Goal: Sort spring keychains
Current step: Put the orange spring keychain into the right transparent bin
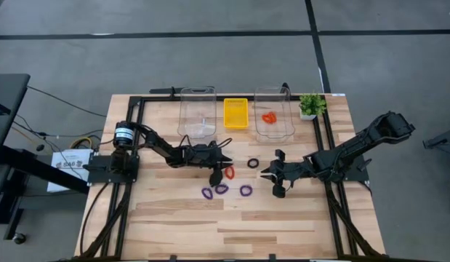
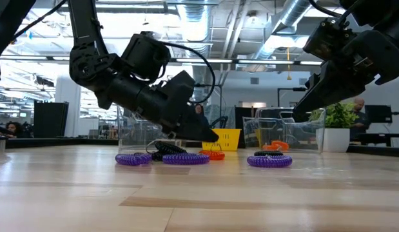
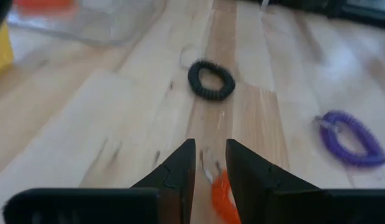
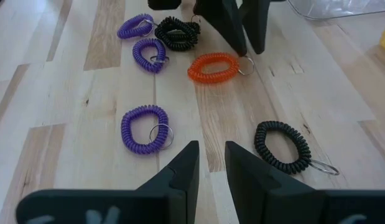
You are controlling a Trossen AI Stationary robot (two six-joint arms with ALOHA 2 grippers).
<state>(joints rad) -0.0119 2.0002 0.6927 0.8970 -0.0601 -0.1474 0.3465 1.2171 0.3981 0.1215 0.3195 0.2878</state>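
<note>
Several spring keychains lie flat on the wooden table: an orange one (image 4: 212, 67), purple ones (image 4: 144, 127) (image 4: 150, 53) (image 4: 135, 26) and black ones (image 4: 282, 145) (image 4: 178, 32). More orange coil (image 1: 269, 117) lies in the right clear bin (image 1: 274, 129). My left gripper (image 3: 211, 152) slants down at mid-table, slightly open. Its tips stand just over the metal-ring end (image 4: 246, 65) of the orange keychain (image 1: 229, 172). My right gripper (image 4: 211, 152) hovers above the table to the right, slightly open, with nothing between its fingers. My left gripper has the orange keychain's ring end (image 3: 221, 194) showing in the gap between its fingers, and the keychain lies flat on the table. I cannot tell whether the fingertips (image 4: 241, 48) touch it.
At the far edge stand a second clear bin (image 1: 197, 129), a yellow tray (image 1: 236, 113) between the two bins, and a small potted plant (image 1: 310, 105). The table's near half is bare wood (image 1: 232, 229).
</note>
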